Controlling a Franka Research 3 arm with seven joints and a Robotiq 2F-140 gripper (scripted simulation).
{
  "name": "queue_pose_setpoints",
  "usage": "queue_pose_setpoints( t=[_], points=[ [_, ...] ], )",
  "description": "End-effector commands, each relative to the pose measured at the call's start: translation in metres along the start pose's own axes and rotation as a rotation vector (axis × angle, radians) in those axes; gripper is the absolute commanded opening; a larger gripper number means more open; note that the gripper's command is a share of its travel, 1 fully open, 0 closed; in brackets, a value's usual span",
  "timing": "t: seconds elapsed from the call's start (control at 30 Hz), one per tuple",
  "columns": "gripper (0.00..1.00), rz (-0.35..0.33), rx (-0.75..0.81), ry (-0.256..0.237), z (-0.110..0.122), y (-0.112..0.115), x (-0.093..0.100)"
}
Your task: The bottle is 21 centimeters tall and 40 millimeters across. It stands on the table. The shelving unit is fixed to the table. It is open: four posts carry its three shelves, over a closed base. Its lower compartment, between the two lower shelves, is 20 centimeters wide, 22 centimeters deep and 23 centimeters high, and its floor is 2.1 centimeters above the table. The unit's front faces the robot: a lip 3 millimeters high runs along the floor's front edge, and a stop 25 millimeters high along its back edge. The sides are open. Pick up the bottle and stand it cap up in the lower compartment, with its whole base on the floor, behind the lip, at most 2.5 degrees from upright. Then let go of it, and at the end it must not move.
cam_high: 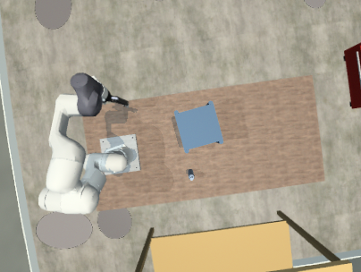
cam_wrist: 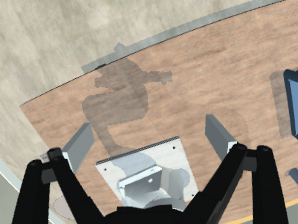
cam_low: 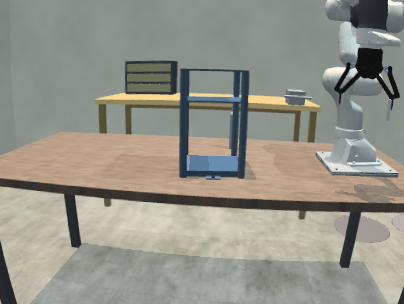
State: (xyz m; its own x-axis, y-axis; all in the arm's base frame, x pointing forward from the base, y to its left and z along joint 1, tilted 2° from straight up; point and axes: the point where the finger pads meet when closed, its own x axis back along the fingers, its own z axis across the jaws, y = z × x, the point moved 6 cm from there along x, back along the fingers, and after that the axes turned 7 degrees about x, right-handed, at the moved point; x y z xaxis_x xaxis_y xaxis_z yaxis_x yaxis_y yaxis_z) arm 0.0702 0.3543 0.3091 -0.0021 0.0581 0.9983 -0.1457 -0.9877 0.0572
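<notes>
The bottle (cam_high: 190, 174) (cam_low: 230, 132) is small, grey-blue and upright. It stands on the brown table (cam_high: 268, 134) (cam_low: 100, 160) (cam_wrist: 200, 76) beside the blue shelving unit (cam_high: 198, 127) (cam_low: 184, 125) (cam_wrist: 293, 106). In the exterior view it shows only through the unit's posts, behind the unit. The lower compartment holds nothing. My gripper (cam_high: 122, 102) (cam_low: 365, 102) (cam_wrist: 148, 128) is open wide and empty. It hangs high above the table's edge near the robot base, far from the bottle and the unit.
The robot's base plate (cam_high: 107, 143) (cam_low: 357, 170) (cam_wrist: 143, 163) is bolted to the table near its end. A yellow table (cam_high: 223, 250) (cam_low: 150, 100) with a drawer cabinet (cam_low: 151, 77) and a grey object (cam_low: 296, 96) stands beyond. A red object (cam_high: 355, 76) is off the far end.
</notes>
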Motion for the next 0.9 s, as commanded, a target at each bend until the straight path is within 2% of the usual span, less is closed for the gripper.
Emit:
queue_pose_setpoints(
  t=[0.0, 0.57, 0.6, 0.7, 0.87],
  points=[
    [1.00, 0.000, 0.000, 0.000, 0.000, 0.000, 0.000],
    [1.00, 0.000, 0.000, 0.000, 0.000, 0.000, 0.001],
    [1.00, 0.000, 0.000, 0.000, 0.000, -0.001, 0.007],
    [1.00, 0.000, -0.001, 0.001, 0.000, -0.003, 0.054],
    [1.00, 0.000, -0.001, 0.001, 0.000, 0.003, 0.111]
  ],
)
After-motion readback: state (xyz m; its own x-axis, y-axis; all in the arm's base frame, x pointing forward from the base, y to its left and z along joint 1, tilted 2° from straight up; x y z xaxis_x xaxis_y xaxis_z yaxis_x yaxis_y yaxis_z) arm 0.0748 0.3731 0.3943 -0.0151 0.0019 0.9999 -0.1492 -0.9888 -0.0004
